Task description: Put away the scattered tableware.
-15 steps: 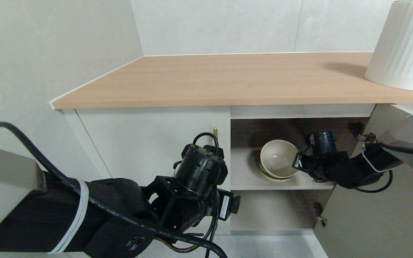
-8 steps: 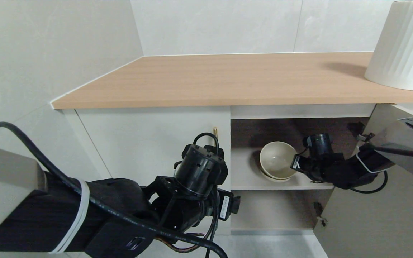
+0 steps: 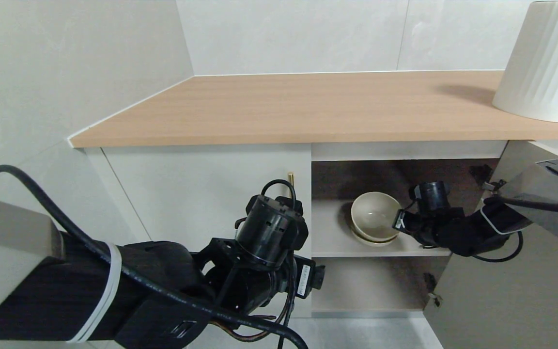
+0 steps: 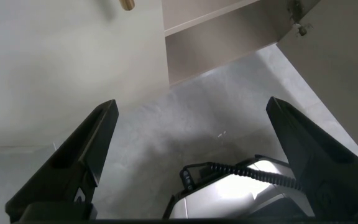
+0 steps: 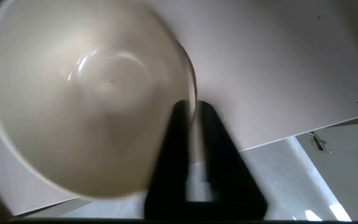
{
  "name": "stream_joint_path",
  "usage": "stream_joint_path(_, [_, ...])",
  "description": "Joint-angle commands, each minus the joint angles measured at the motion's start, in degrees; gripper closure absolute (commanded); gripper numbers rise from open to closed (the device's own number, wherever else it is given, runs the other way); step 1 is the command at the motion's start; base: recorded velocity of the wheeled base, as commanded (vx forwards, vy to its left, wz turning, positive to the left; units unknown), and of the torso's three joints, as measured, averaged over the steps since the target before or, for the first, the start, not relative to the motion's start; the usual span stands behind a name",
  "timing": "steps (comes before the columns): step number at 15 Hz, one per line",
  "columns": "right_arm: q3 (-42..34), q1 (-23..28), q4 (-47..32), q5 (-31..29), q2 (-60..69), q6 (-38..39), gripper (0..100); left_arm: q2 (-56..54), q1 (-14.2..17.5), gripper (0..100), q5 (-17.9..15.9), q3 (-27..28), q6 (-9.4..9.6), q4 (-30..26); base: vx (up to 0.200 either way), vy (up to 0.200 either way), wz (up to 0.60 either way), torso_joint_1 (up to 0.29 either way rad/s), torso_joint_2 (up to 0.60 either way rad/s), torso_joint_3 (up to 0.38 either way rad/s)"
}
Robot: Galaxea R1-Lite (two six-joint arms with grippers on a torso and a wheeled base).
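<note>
Two pale bowls sat nested on the upper shelf [image 3: 330,235] of the open cupboard under the bench [image 3: 308,106], about midway along the shelf and close to its front edge. The right claw [image 3: 399,224] was starting to open around the rim of the upper bowl [image 3: 375,215] at the side nearest the open door [image 3: 502,291]. In the right wrist view one finger lay inside the rim and the other outside it. The upper bowl looked tipped inside the lower bowl [image 3: 373,241], and we could not tell whether it had fully seated.

We judged the bowls to be glazed ceramic: stiff, fairly heavy for their size, slick on the surface and liable to chip if knocked. A pinch on the rim seemed the only practical hold for a narrow claw, since the rounded wall offers nothing to grip. A one-sided hold also lets the bowl swing, so we thought it should rest squarely in the one below before being let go.

The left claw [image 4: 192,106] hung released and empty in front of the shut left door, pointing at the floor.
</note>
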State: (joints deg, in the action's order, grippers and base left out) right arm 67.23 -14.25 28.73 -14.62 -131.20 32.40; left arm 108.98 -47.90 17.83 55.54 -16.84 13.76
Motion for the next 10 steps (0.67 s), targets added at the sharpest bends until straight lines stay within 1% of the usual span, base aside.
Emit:
stream_joint_path(1, [0.0,-0.1,0.0,0.1,0.1,0.0,0,0.2,0.0,0,0.0,0.0,-0.04,0.0,0.0,0.0,0.0,0.0,0.0,0.0])
stream_joint_path(6, [-0.5,-0.2,-0.1,0.2,1.3,0.0,0,0.2,0.0,0,0.0,0.0,-0.22,0.0,0.0,0.0,0.0,0.0,0.0,0.0])
stream_joint_path(7, [-1.1,-0.3,-0.2,0.3,2.3,0.0,0,0.0,0.0,0,0.0,0.0,-0.92,0.1,0.0,0.0,0.0,0.0,0.0,0.0])
stream_joint_path(8, [-2.5,-0.4,-0.3,0.6,4.2,-0.1,0,-0.4,0.3,0,0.0,0.2,-1.18,0.1,0.0,0.0,0.0,0.0,0.0,0.0])
stream_joint_path(10, [-6.1,-1.7,-1.2,1.8,9.7,-0.4,0,-3.5,2.7,0,0.0,-0.2,-1.27,0.0,0.0,0.0,0.0,0.0,0.0,0.0])
